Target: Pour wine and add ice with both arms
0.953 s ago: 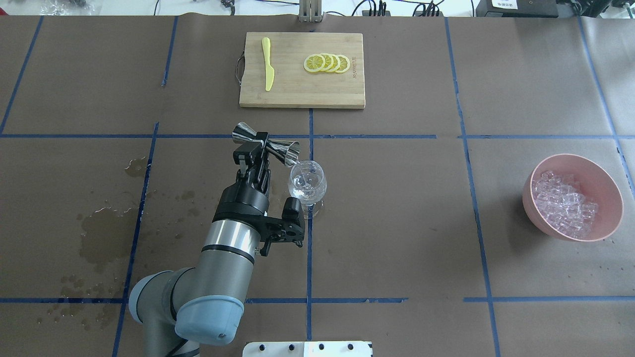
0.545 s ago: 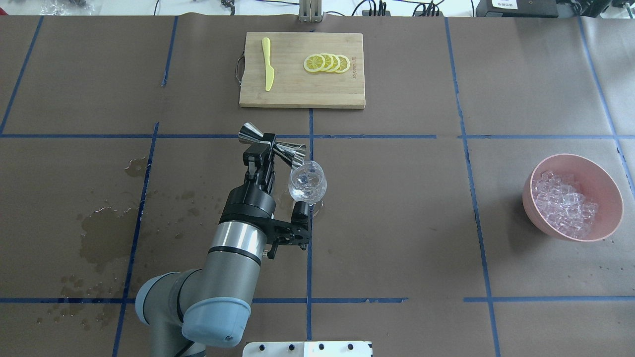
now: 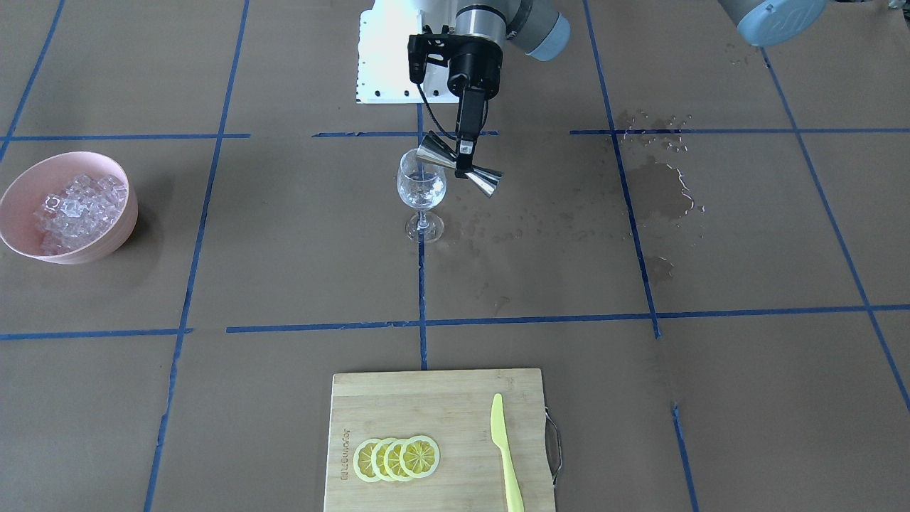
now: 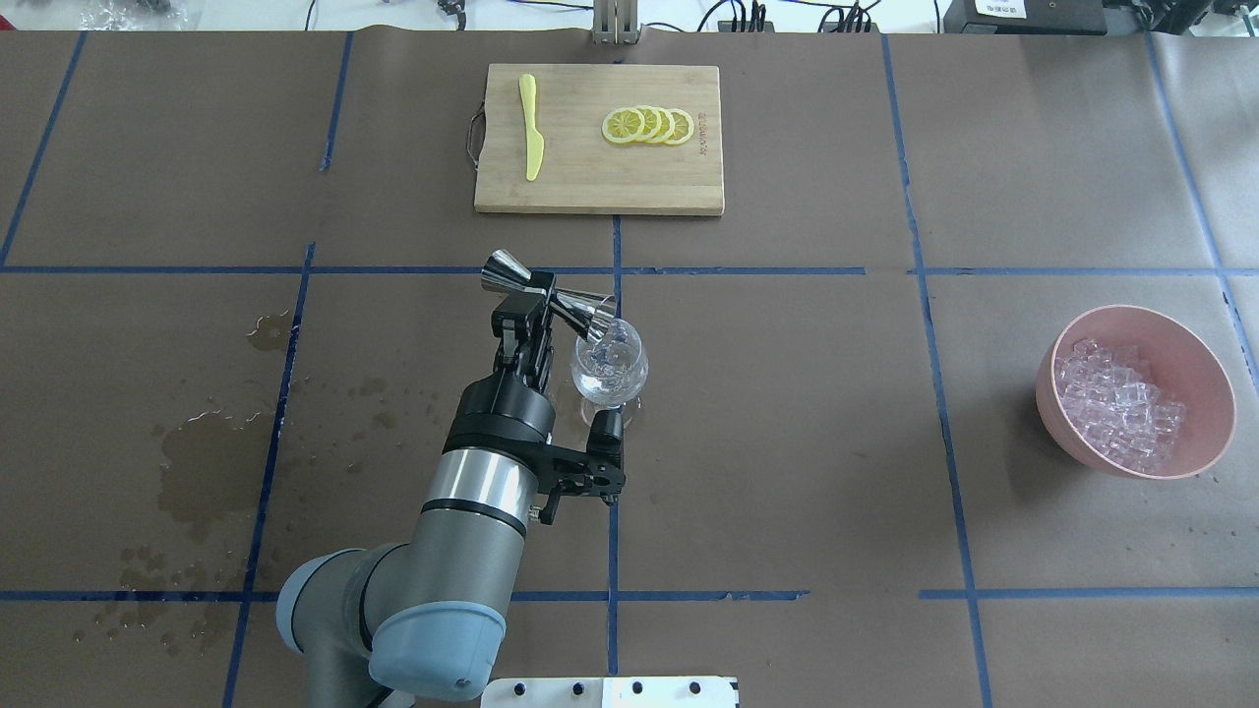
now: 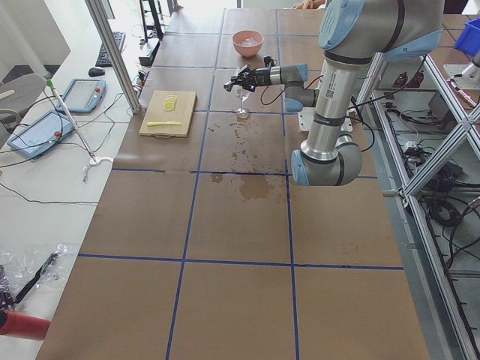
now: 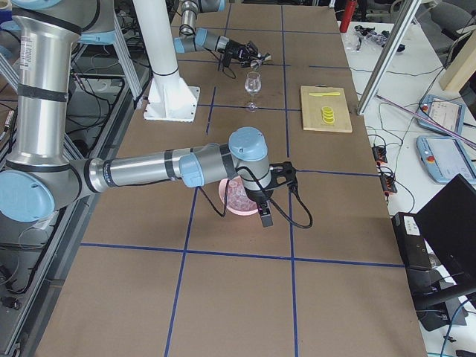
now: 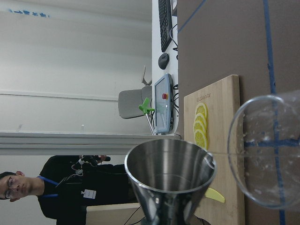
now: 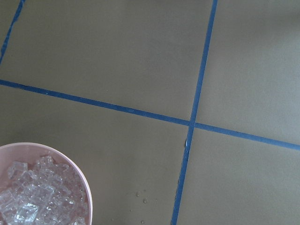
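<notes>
My left gripper (image 4: 534,303) is shut on the waist of a steel jigger (image 4: 551,293) and holds it tipped on its side, its mouth at the rim of the clear stemmed wine glass (image 4: 610,366). The front-facing view shows the gripper (image 3: 463,158), the jigger (image 3: 461,165) and the glass (image 3: 421,188) with a little clear wine in its bowl. The left wrist view shows the jigger's cup (image 7: 171,173) beside the glass rim (image 7: 267,150). The ice (image 4: 1121,403) heaps in a pink bowl (image 4: 1208,366) at the right. My right gripper (image 6: 265,213) hangs over that bowl; I cannot tell whether it is open.
A wooden cutting board (image 4: 580,187) with lemon slices (image 4: 649,125) and a yellow knife (image 4: 531,128) lies at the far middle. Dark wet spots (image 4: 202,462) mark the brown paper on the left. A white pedestal base (image 4: 610,691) sits at the near edge.
My left gripper has moved right, toward the glass. The jigger is still tipped, with its mouth at the glass rim. The bowl and the board have not moved.
</notes>
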### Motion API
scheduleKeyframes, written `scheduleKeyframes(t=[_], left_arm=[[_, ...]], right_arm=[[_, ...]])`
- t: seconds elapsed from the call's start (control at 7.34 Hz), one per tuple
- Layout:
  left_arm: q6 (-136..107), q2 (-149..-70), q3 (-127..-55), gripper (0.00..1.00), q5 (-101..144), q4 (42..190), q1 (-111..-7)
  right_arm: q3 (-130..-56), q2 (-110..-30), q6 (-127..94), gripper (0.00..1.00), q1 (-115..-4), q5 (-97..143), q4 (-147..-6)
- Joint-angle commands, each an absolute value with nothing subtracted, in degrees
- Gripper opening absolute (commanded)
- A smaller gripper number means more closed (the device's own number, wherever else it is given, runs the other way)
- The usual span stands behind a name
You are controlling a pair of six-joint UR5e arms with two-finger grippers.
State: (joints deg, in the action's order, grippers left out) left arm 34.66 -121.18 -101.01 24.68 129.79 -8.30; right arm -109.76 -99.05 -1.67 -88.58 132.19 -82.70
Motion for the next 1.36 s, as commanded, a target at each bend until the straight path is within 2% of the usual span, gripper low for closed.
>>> scheduleKeyframes(t=[0.0,0.27,0.54,0.95,1.23], left_arm=[[34.8,-121.0,-103.9,0.00,24.9,131.6,-8.3],[34.8,-120.4,-106.9,0.00,25.0,134.8,-8.7],[34.5,-117.6,-109.0,0.00,28.6,144.0,-9.4],[34.5,-110.9,-109.0,0.00,32.1,153.3,-10.5],[34.4,-101.7,-109.0,0.00,34.2,165.4,-11.2]], right_arm=[[-110.0,-99.1,-1.7,1.00,-88.6,132.2,-82.7],[-110.0,-99.1,-1.7,1.00,-88.6,132.2,-82.7],[-110.3,-99.1,-1.7,1.00,-88.6,132.2,-82.6],[-110.3,-99.1,-1.6,1.00,-88.6,132.1,-82.6],[-110.4,-99.1,-1.6,1.00,-88.6,132.1,-82.6]])
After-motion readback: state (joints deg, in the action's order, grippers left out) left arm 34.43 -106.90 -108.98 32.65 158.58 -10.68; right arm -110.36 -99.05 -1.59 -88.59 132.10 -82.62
